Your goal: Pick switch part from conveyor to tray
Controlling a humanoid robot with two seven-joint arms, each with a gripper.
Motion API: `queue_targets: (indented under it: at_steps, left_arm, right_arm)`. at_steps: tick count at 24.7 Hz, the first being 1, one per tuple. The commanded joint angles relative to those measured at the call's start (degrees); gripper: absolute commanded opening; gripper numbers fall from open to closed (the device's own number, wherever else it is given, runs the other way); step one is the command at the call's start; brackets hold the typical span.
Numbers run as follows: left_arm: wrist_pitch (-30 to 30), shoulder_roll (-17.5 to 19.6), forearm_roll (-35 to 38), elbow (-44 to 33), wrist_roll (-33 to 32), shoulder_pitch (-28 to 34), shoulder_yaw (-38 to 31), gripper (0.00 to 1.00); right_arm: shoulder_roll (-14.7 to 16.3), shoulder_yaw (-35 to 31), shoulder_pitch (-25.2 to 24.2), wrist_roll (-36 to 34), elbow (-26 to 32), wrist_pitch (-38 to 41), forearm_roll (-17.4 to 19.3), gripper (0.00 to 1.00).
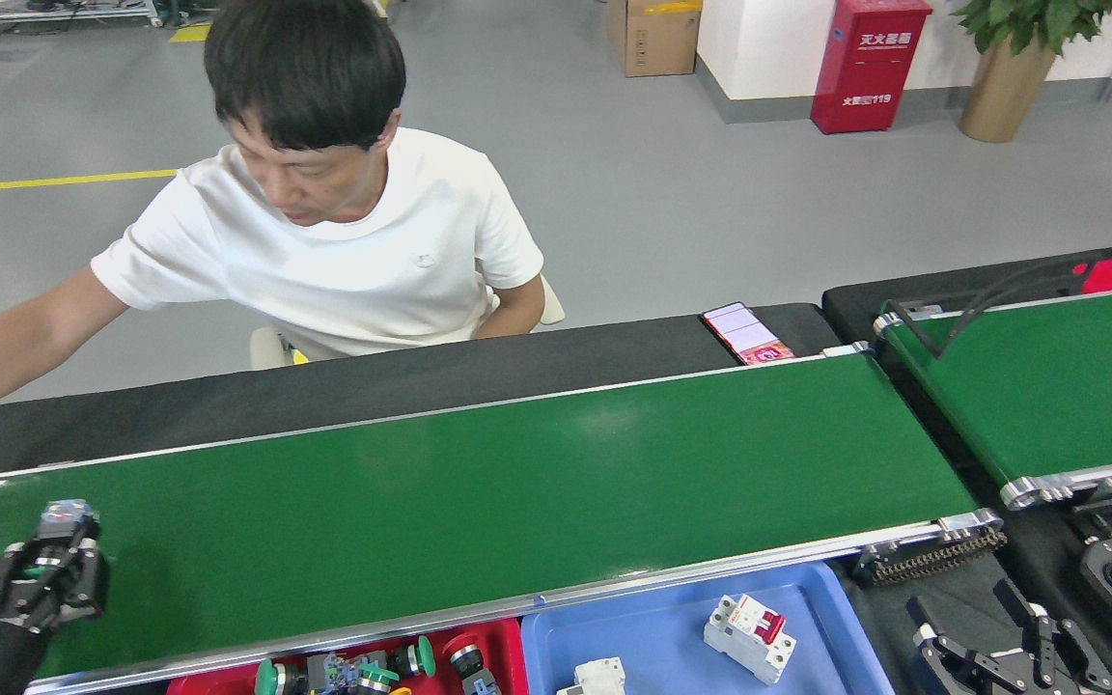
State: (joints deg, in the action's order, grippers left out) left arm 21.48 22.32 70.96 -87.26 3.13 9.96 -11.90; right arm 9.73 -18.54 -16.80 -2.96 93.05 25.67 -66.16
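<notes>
While the wide green conveyor [479,502] lay across the middle of the scene, the left claw [59,545] stood over its near-left end. Its dark fingers [83,569] were drawn close together around a small switch part [62,512] with a pale top, which sat at the fingertips just above the belt; whether it touched the belt could not be told. The rest of the belt surface was bare green.

The right claw [1024,656] sat at the near-right corner over the black tabletop [913,589], fingers spread apart, holding nothing.

Near the conveyor's near rail, a red tray [508,642] held several push-button parts [353,668] with green and black caps. Just to its right, a blue tray [662,627] held a white circuit breaker [749,649] with red levers, and a second white part [597,678] at the near edge, partly cut off.

Beyond the far rail, a person in a white T-shirt [344,261] sat with one arm stretched far left. A phone [747,334] lay on the black strip at the far right end of the belt. A second green belt [1058,386] ran at right.
</notes>
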Motion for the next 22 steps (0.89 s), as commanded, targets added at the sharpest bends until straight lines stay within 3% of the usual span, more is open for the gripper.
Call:
queue_targets:
  at_steps: [1, 7, 13, 14, 16, 18, 19, 22]
  left_arm:
    - [2.3, -1.0, 1.8, -7.0, 1.8, 2.3, 2.2, 0.06]
    - [6.0, -1.3, 12.2, -12.9, 9.3, 6.8, 12.2, 0.08]
    - [7.4, -1.4, 18.2, -13.2, 11.5, 8.3, 18.1, 0.16]
    - [7.4, -1.6, 18.2, -13.2, 11.5, 8.3, 18.1, 0.25]
    - [7.4, -2.0, 18.2, -13.2, 11.5, 8.2, 18.0, 0.54]
    - [7.2, -4.6, 18.2, -12.9, 11.5, 7.8, 17.6, 0.76]
    - [7.3, -6.1, 18.3, -12.6, 11.5, 7.5, 17.2, 1.0]
    - [7.3, -7.5, 17.9, -12.6, 11.5, 7.4, 15.3, 1.0]
  right_arm:
    - [-0.1, -1.0, 0.1, -0.6, 0.7, 0.2, 0.2, 1.0]
    - [0.3, -1.6, 0.7, 0.0, 1.5, 0.1, 5.3, 1.0]
    - [0.0, -1.9, 1.9, 0.3, 2.3, 0.1, 5.4, 1.0]
    - [-0.1, -1.9, 2.4, 0.8, 2.4, 0.1, 5.4, 1.0]
    - [-0.3, -1.9, 3.3, 2.7, 3.3, -0.4, 5.4, 0.99]
    - [-1.6, -1.9, 4.1, 5.3, 4.7, -1.4, 5.4, 0.99]
    - [-3.2, -1.9, 4.6, 6.6, 5.5, -2.5, 5.4, 0.99]
    - [-5.3, -1.9, 5.4, 8.7, 7.2, -6.4, 5.2, 0.99]
